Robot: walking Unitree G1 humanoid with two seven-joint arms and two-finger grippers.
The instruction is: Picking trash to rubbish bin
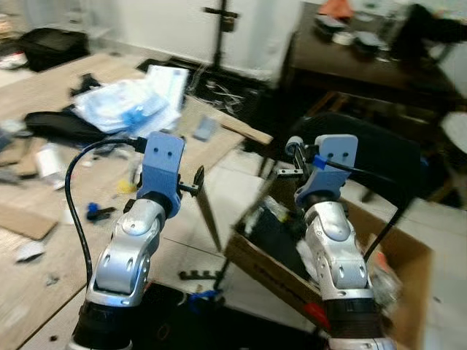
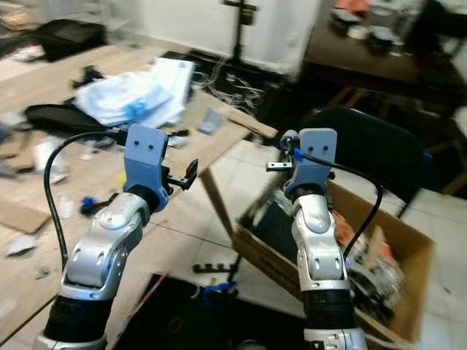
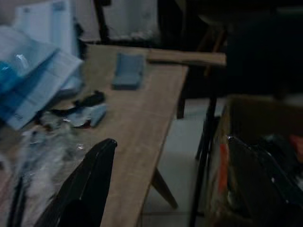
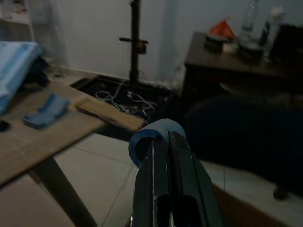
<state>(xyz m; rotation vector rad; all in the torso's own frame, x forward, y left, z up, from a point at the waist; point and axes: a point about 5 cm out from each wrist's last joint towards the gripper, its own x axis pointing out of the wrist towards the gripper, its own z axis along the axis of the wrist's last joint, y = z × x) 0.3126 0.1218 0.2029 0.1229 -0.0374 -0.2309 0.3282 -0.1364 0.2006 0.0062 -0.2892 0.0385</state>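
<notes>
My right gripper (image 4: pixel 162 144) is shut on a small blue round piece, like a roll or cap (image 4: pixel 140 144). It is raised over the near edge of an open cardboard box (image 1: pixel 410 257) on the floor, which holds black and mixed rubbish. My left gripper (image 1: pixel 191 182) hangs open over the corner of a wooden table (image 1: pixel 219 157) with nothing between its fingers; both black fingers show in the left wrist view. Crumpled clear plastic (image 3: pixel 45 165) and small dark scraps (image 3: pixel 87 100) lie on the table just ahead of it.
Blue-and-white plastic packaging (image 1: pixel 131 102), a grey-blue pad (image 1: pixel 206 128) and a wooden slat (image 1: pixel 246 132) lie on the table. A black chair (image 1: pixel 390 164) stands behind the box. Further back are a dark desk (image 1: pixel 365 65) and a tripod stand (image 1: pixel 219 33) over cables.
</notes>
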